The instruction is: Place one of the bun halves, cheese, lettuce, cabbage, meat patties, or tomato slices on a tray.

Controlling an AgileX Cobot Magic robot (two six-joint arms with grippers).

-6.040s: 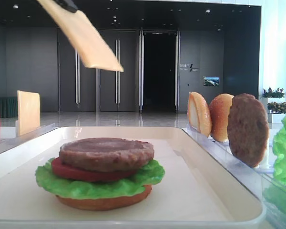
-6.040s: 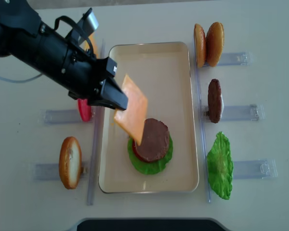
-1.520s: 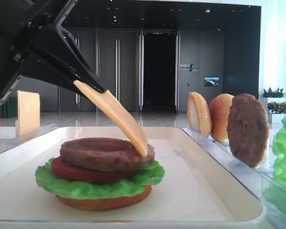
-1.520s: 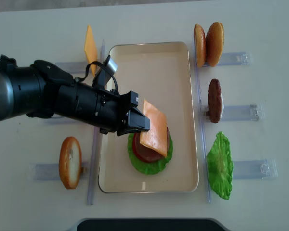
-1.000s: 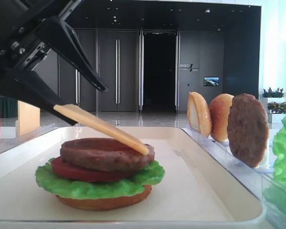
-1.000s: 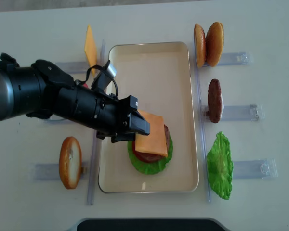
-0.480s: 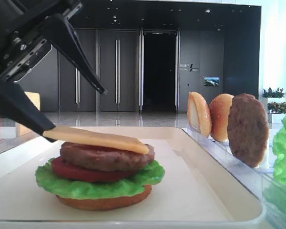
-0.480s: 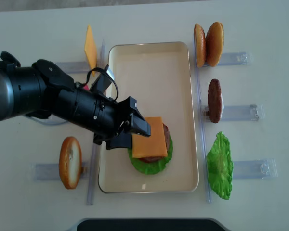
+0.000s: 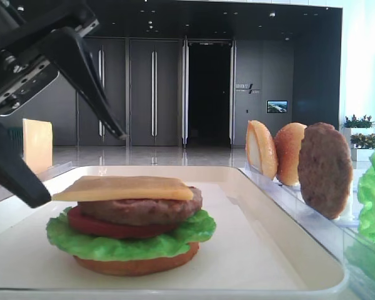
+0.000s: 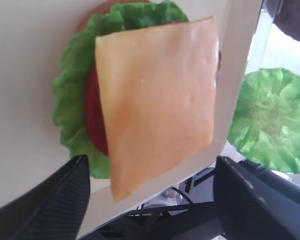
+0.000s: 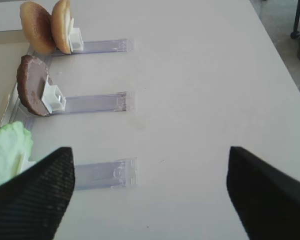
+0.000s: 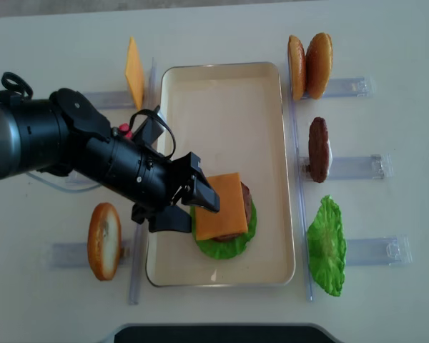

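The cheese (image 9: 125,187) now lies flat on top of the meat patty (image 9: 144,209), where half a second ago its left edge was propped on the lower finger and a second ago it slanted down from the grip onto the patty. The left gripper (image 12: 184,202) has let it go: its jaws stand wide apart, one finger above and one below the level of the slice in the low front view, neither visibly touching it (in the left wrist view both finger ends sit clear of the slice's near edge). I judge the placement done, since the slice rests on the stack of patty, tomato slice (image 9: 81,222), lettuce (image 9: 131,240) and bottom bun half (image 9: 137,265), which stands in the near end of the tray (image 12: 222,93); what remains is for the arm to draw back without catching the overhanging corner. The right gripper (image 11: 150,192) also stands open, hanging over bare table beside the racks with the spare bun halves (image 11: 47,25) and spare patty (image 11: 32,85). The left arm hides the tray's left rim and a rack in the overhead view, and the tomato shows only as a red edge.
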